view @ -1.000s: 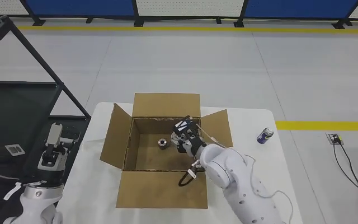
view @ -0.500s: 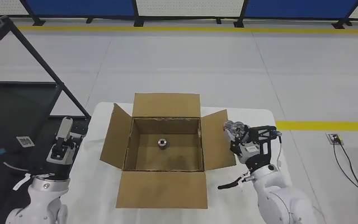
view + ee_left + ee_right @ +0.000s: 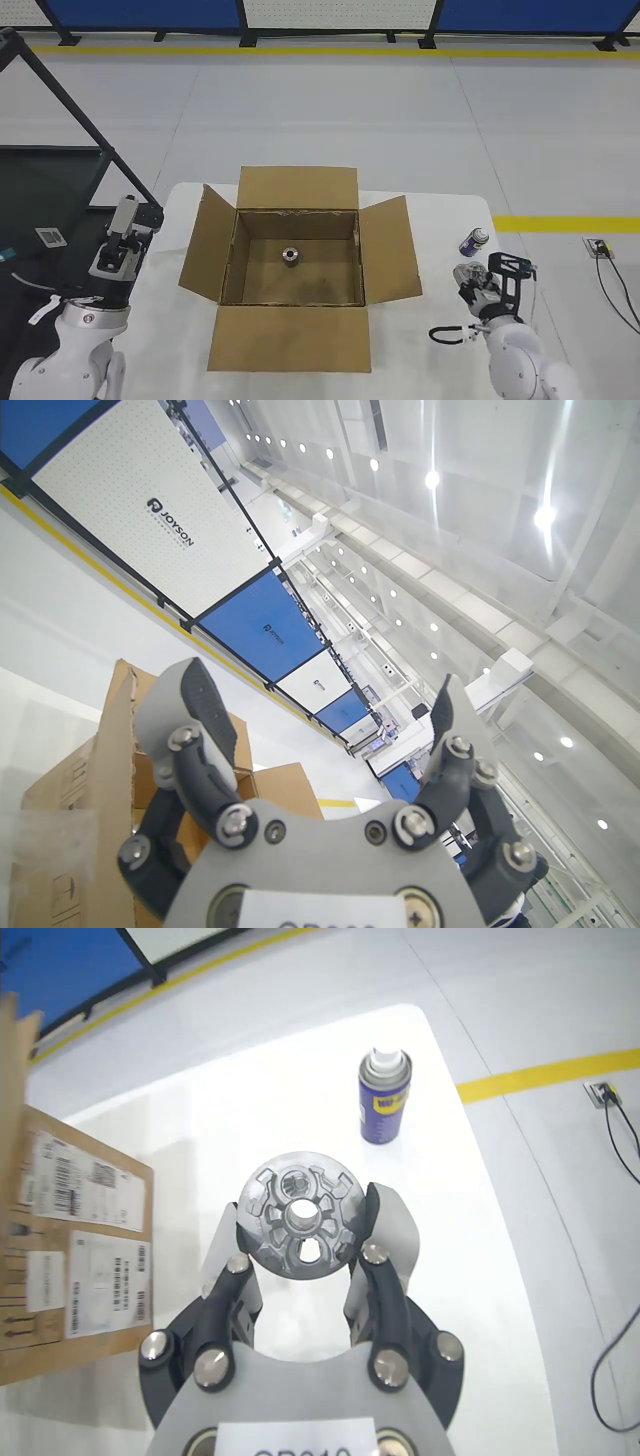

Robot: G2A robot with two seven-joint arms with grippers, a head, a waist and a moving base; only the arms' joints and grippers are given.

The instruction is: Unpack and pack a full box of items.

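Looking down from the top view: cardboard box (image 3: 298, 187) in the middle of the white bench (image 3: 420, 340), all four flaps folded outward. Holds one small metal ring (image 3: 290, 256), lying on the box floor nearer the far wall. Right of the box, past its right flap: right claw (image 3: 478, 288), clenched on a grey metal disc (image 3: 468, 276), apart from the box. On the same side of the box, a little farther back: blue spray can (image 3: 473, 241), upright on the bench. Left of the box, off its left flap: left claw (image 3: 125, 215), pointing up and away.

Turning to the left wrist view: left claw (image 3: 322, 680) released, fingers spread wide, aimed upward. Box (image 3: 65, 800) close beside it, seen from outside, one flap standing up.

Turning to the right wrist view: right claw (image 3: 302, 1208) gripping the metal disc (image 3: 270, 1218) by its rim, one finger on each side, flat face toward the camera, round hole through the centre, smaller cut-outs around it. White bench (image 3: 450, 1253) behind the disc. Spray can (image 3: 384, 1103) upright beyond the disc, well apart from the box. Outer face of a box flap (image 3: 75, 1248) off to the other side, white labels (image 3: 107, 1280) stuck on it.
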